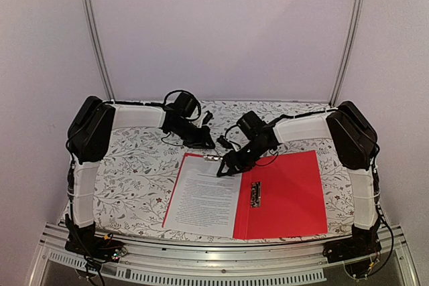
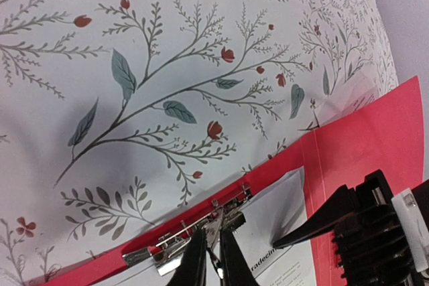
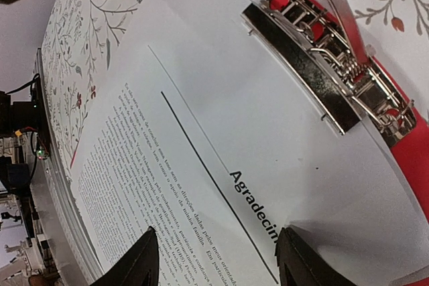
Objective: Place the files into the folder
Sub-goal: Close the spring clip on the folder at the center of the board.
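This was a robotics lab bench, not a home. A left arm (image 1: 84, 185) and a right arm (image 1: 362, 192) were bolted to an aluminium frame (image 1: 221, 256), with loose wires (image 1: 102, 254) at the bases. Metal rails (image 1: 94, 31) rose against plain white walls (image 1: 221, 25). A floral cloth (image 1: 134, 179) covered the table.

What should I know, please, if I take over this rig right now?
Left gripper: fingers pinched on the lever of the metal clip at the far edge of the folder.
Right gripper: open, holding nothing, over the top of the files, just below the clip.
Folder lies open and flat, with the files on its left half.
Done: files laid in, top edge apparently under the clip bar.
Left: confirm the clip clamps them, let go, close the folder.
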You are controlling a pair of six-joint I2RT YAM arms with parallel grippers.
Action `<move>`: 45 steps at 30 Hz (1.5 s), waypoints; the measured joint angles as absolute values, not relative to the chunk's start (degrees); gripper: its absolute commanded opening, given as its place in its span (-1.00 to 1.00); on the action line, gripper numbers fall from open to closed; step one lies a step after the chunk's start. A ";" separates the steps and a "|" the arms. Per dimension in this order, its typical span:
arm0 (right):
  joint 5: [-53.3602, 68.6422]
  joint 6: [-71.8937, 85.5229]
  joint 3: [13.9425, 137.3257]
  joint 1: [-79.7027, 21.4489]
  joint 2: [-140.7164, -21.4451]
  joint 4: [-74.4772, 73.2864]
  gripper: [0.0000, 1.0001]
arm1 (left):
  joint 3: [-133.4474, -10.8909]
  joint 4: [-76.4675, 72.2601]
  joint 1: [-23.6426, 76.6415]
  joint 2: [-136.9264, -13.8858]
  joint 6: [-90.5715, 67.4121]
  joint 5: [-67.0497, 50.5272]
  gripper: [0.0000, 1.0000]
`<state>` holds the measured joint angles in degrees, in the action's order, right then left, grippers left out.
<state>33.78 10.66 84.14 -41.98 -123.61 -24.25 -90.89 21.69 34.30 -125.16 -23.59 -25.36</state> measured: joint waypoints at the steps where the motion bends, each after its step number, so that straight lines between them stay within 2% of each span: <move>1: 33.74 10.68 84.14 -41.98 -123.59 -24.25 0.18 | -90.89 21.69 34.30 -125.16 -23.59 -25.32 -1.00; 10: 33.04 11.20 84.14 -41.98 -123.61 -24.36 0.10 | -85.47 16.99 34.00 -123.20 -24.27 -24.38 -1.00; 24: 32.99 12.53 84.86 -41.69 -123.98 -25.43 0.09 | -76.69 8.08 31.64 -120.79 -25.30 -27.66 -1.00; 45: 33.91 13.02 87.96 -41.56 -124.64 -28.82 0.22 | -73.52 5.17 31.14 -119.87 -23.53 -28.05 -1.00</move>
<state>33.91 13.02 87.96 -41.56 -124.64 -28.82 -73.52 5.17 31.14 -119.87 -23.53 -28.05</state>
